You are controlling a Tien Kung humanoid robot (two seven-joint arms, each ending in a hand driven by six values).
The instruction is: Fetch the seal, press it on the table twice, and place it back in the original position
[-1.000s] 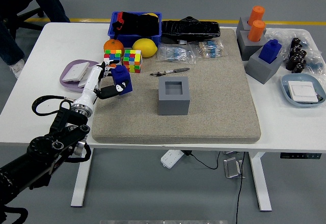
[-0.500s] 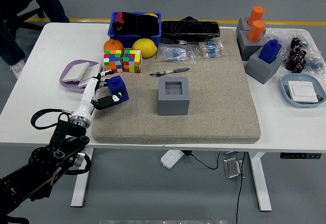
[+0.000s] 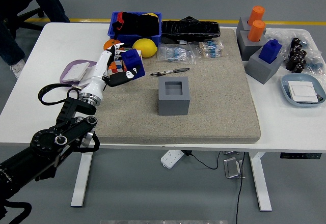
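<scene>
Left hand point(image 3: 118, 74) is clamped around the blue seal point(image 3: 133, 62), which I read as lifted clear of the beige mat point(image 3: 214, 91) and tilted, with the hand's white forearm running back toward eight o'clock into the black arm at the lower left corner. From my seat the seal sits at about ten o'clock from the gray holder block point(image 3: 173, 95), whose square socket is open and faces up near the middle of the mat. Just behind the seal, partly hidden by it and by the fingers, I can make out the colored puzzle cubes point(image 3: 117, 65), with an orange point(image 3: 110, 44) and a lemon point(image 3: 145, 47) at twelve o'clock from them. A blue bin point(image 3: 135, 25) with dark contents stands at the far edge, and a black bag point(image 3: 190, 28) lies to its three o'clock. A pen-like tool point(image 3: 170, 72) lies on the mat between the seal and the holder block. At nine o'clock from the hand is a purple dish point(image 3: 73, 73) with a white card in it. Over at two o'clock from the holder block I see gray stands carrying two orange seals point(image 3: 255, 23) and another blue one point(image 3: 270, 50), then small black bottles point(image 3: 297, 54) and a light blue tray point(image 3: 304, 91) near the white table point(image 3: 51, 96) edge. A person's legs point(image 3: 25, 5) show at the far left corner.
</scene>
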